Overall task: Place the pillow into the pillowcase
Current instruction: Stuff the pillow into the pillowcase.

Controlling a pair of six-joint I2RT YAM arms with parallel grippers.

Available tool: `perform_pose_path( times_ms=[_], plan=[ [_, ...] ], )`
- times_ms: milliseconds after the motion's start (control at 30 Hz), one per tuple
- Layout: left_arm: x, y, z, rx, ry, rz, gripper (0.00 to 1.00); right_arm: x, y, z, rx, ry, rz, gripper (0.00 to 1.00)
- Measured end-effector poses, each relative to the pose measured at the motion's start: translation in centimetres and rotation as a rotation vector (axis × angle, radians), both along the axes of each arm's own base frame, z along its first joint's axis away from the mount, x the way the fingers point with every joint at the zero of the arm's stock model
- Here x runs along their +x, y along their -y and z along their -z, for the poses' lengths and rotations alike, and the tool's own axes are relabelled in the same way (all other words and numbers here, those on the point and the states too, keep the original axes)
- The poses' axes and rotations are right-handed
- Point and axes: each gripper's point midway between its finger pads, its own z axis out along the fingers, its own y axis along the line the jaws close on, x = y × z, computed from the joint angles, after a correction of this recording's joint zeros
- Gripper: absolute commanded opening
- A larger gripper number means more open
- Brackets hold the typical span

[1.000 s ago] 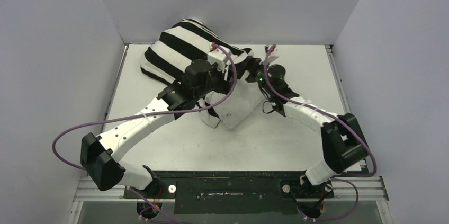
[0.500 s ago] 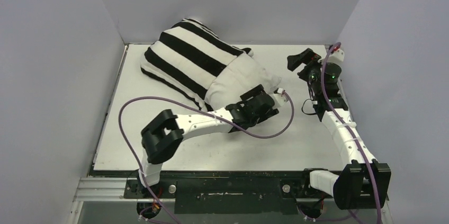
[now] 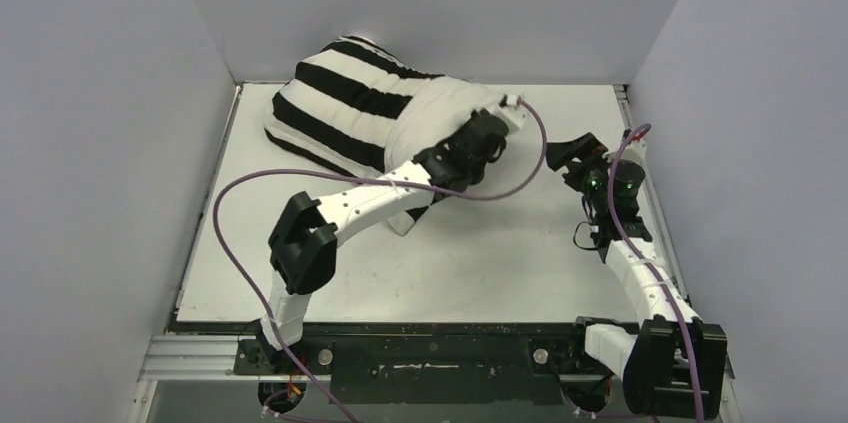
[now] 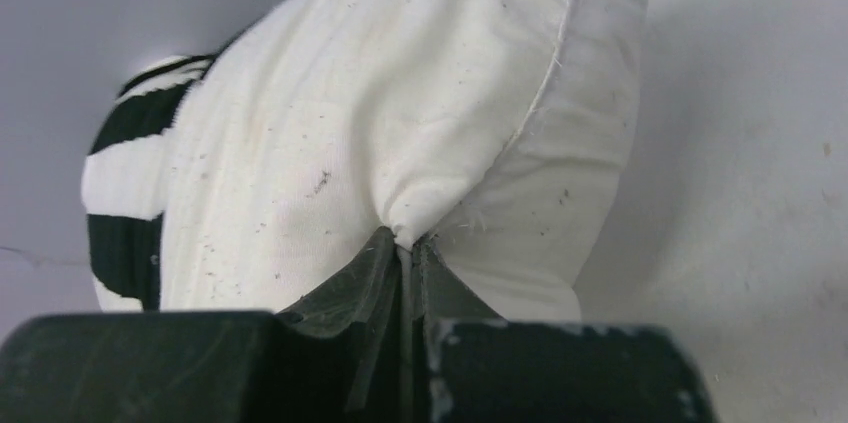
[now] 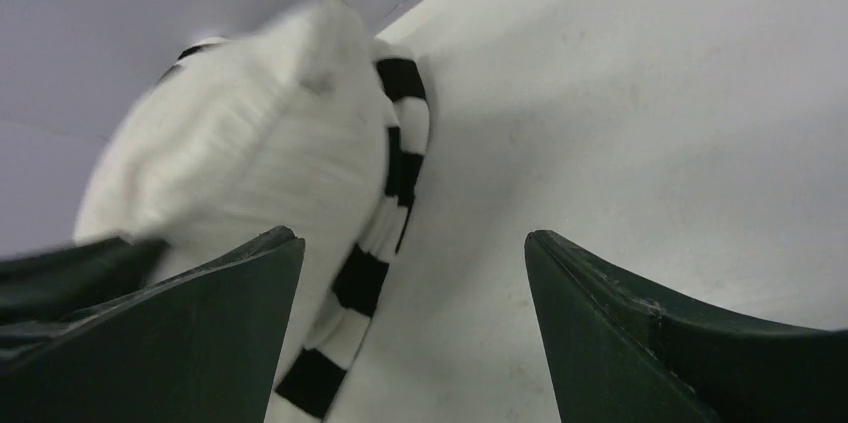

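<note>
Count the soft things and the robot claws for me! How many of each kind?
Pillows: 1, the white pillow
Pillowcases: 1, the black and white striped pillowcase
Claws: 2, the left claw pinching the pillow, and the right claw open with nothing in it
Total: 4

Bright even light, soft shadows, pillow (image 5: 250,133) motion-blurred in right wrist view, overhead view sharp.

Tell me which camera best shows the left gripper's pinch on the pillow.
Left wrist: the left gripper, shut, pinches a fold of the pillow. Top view shows it at the pillow's bare end, fingers hidden. Right wrist shows the pillow blurred, no pinch.
</note>
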Motion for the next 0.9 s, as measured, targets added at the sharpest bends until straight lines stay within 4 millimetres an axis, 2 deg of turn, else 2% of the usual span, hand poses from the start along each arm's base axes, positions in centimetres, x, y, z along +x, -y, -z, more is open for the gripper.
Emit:
perform_pose_path(
  times_ms=[33,133,267,300,400,567,700,800,900],
  plan=[
    [0.7,-0.6,-1.8,-0.034,0.013,-0.014,0.00,-0.2,-0.3,0.8,0.026,0.000,-0.006,0.81],
    [3.1,-3.0,-8.6,-0.156,0.089,-0.075,0.00,-0.7,-1.0,4.0,0.108,-0.039,-0.016,0.80],
    [4.4,-4.9,-15.3,-0.268,0.175,-0.127,0.00,-0.3,-2.5,8.3,0.187,-0.114,-0.032,0.79],
    [4.4,-5.1,-16.0,-0.280,0.185,-0.133,0.00,-0.1,-3.1,8.9,0.198,-0.126,-0.046,0.80],
    [4.5,-5.7,-17.1,-0.295,0.190,-0.144,0.00,1.1,-7.1,10.4,0.211,-0.120,-0.149,0.81],
    [4.5,-5.8,-17.7,-0.290,0.162,-0.142,0.00,4.9,-14.8,11.1,0.303,-0.023,-0.351,0.81],
    [4.7,-6.0,-18.2,-0.300,0.157,-0.146,0.00,7.9,-18.1,11.5,0.405,0.046,-0.413,0.88],
    [4.8,-6.3,-18.4,-0.304,0.152,-0.148,0.00,9.2,-19.8,11.4,0.457,0.076,-0.433,0.90],
    [4.9,-6.4,-18.4,-0.315,0.144,-0.146,0.00,10.3,-21.7,10.4,0.488,0.124,-0.457,0.91]
  ],
)
